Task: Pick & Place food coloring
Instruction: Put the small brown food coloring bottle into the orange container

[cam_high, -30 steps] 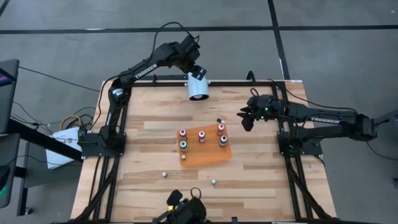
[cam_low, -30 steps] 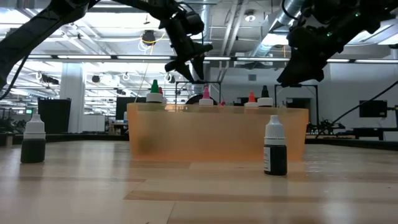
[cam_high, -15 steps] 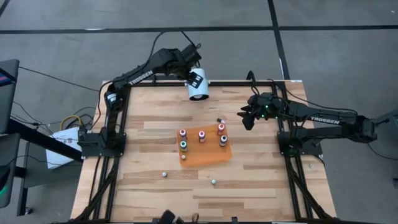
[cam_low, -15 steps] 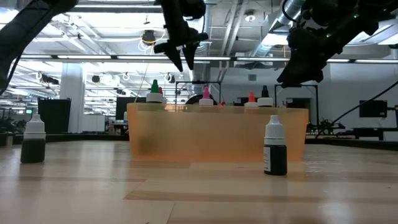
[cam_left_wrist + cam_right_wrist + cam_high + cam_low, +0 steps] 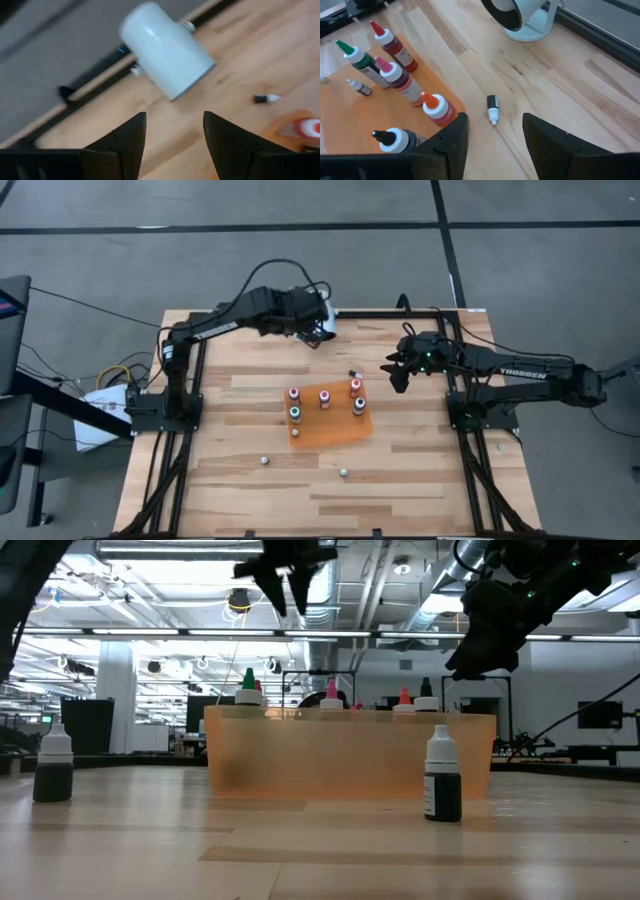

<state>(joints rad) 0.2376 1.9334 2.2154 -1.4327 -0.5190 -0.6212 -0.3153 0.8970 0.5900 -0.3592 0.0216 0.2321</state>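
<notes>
Several food coloring bottles (image 5: pixel 325 397) with red, orange, green and dark tops stand upright in a flat orange tray (image 5: pixel 335 428) at mid-table. One tiny dark bottle (image 5: pixel 492 109) lies on its side on the wood just beyond the tray; it also shows in the high view (image 5: pixel 352 372). Two more tiny bottles (image 5: pixel 264 461) (image 5: pixel 343 473) stand near the front edge. My left gripper (image 5: pixel 175 120) is open and empty, in the air over the white cylinder (image 5: pixel 165 47) at the far edge. My right gripper (image 5: pixel 495 122) is open and empty, above the table to the right of the lying bottle.
The white cylinder sits tilted on a stand at the far edge, mostly hidden under my left arm in the high view (image 5: pixel 326 314). A black frame rail (image 5: pixel 400 313) runs along the far and side edges. Bare wood (image 5: pixel 230 410) lies left of the tray.
My left gripper has come from beyond the far edge toward the table and now hangs over the white cylinder, turned to look down at it. My right arm has kept still.
</notes>
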